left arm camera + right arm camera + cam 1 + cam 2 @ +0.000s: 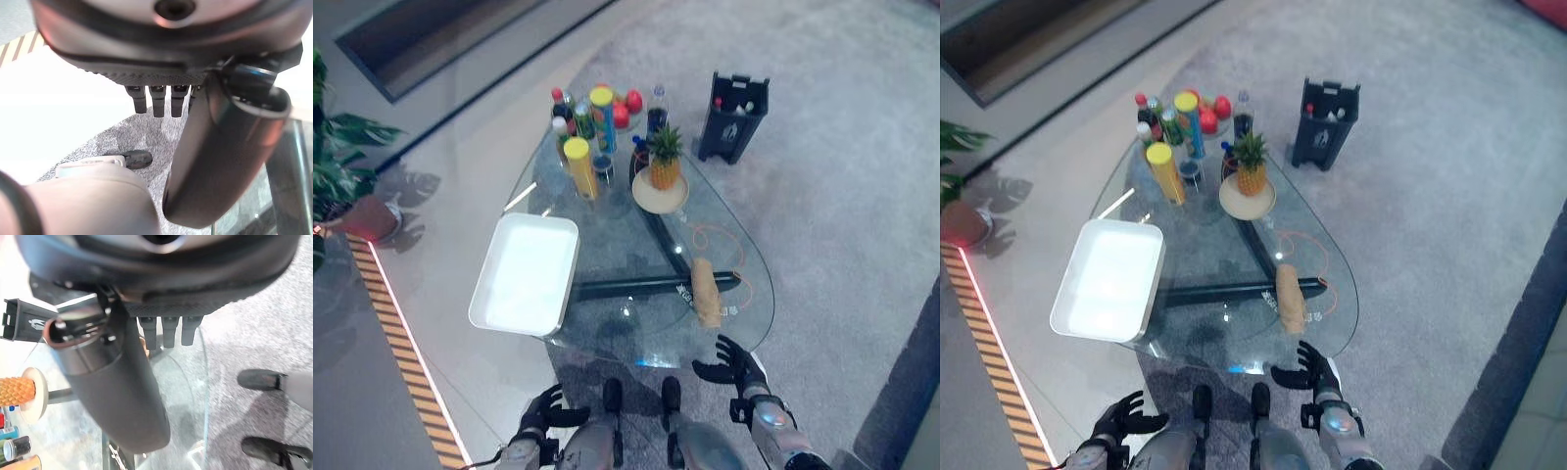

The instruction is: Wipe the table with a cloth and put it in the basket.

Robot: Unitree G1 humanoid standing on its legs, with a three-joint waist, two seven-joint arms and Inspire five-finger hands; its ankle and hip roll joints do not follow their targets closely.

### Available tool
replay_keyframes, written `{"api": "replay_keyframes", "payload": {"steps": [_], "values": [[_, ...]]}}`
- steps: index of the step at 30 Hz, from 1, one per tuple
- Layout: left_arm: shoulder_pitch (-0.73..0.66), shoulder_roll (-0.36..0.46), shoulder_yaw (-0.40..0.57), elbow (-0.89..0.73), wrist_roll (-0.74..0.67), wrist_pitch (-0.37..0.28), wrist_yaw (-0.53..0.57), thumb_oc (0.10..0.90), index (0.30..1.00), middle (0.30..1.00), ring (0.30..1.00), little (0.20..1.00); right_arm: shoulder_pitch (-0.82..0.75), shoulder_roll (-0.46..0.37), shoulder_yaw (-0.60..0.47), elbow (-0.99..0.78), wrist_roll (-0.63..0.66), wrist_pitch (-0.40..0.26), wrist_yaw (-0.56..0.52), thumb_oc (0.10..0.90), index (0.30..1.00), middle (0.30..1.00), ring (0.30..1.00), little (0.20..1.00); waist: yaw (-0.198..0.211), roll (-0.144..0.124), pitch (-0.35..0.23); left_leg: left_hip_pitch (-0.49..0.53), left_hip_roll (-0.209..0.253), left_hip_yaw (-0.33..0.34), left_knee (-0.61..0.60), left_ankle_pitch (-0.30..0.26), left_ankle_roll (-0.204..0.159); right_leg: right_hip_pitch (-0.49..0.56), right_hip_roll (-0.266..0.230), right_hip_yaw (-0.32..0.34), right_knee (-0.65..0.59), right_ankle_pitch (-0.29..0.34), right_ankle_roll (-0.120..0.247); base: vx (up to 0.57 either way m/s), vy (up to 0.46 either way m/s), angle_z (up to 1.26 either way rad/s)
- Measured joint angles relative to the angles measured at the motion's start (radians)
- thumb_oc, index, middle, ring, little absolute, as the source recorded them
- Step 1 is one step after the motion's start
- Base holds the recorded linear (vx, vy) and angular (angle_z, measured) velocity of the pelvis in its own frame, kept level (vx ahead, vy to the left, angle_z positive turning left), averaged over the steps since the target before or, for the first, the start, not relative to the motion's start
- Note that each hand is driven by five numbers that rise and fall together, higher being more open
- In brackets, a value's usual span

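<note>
A tan rolled cloth (705, 291) lies on the glass table (607, 235) close to its near right edge. A white rectangular tray-like basket (526, 274) rests on the table's left side, overhanging the edge. My right hand (732, 364) hovers open just past the near rim, a little below the cloth and apart from it; its wrist view shows straight fingers (164, 330) over the glass edge. At the bottom of the view, a little above table height, my left hand (543, 411) hangs open, holding nothing.
At the table's far end stand several bottles and cans (592, 117) and a pineapple (664, 162) on a plate. A dark crate (734, 116) with bottles sits on the carpet beyond the table. A potted plant (333, 166) is far left. An orange cord (724, 245) loops near the cloth.
</note>
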Motion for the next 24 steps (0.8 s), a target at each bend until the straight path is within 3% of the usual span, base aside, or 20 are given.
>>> {"api": "replay_keyframes", "payload": {"steps": [9,16,24], "values": [[-0.109,-0.008,-0.044,-0.057,-0.040,-0.029,0.017,0.800,0.900,0.900,0.900,0.900,-0.127,-0.018,0.001,-0.153,-0.034,-0.012,-0.236,0.800,0.900,0.900,0.900,0.900,-0.002,0.014,0.132,-0.119,-0.008,0.009,0.064,0.002,0.004,-0.129,-0.007,0.002,0.082,-0.004,0.008,-0.04,0.033,-0.02],[-0.143,-0.006,-0.080,-0.056,-0.041,-0.047,0.036,0.800,0.900,0.900,0.900,0.900,-0.242,-0.039,0.001,-0.205,-0.151,-0.006,-0.410,0.800,0.900,0.900,0.900,0.900,0.001,0.014,0.149,-0.260,-0.019,0.017,0.145,-0.002,0.009,-0.309,-0.016,0.018,0.238,-0.043,0.010,-0.05,0.038,-0.02],[-0.179,-0.007,-0.094,-0.087,-0.084,-0.071,0.058,0.800,0.900,0.900,0.900,0.900,-0.321,-0.057,0.002,-0.232,-0.174,0.043,-0.491,0.800,0.900,0.900,0.900,0.900,0.003,0.019,0.159,-0.426,-0.034,0.021,0.229,-0.005,0.017,-0.495,-0.031,0.029,0.361,-0.070,0.010,-0.03,0.061,0.01]]}}
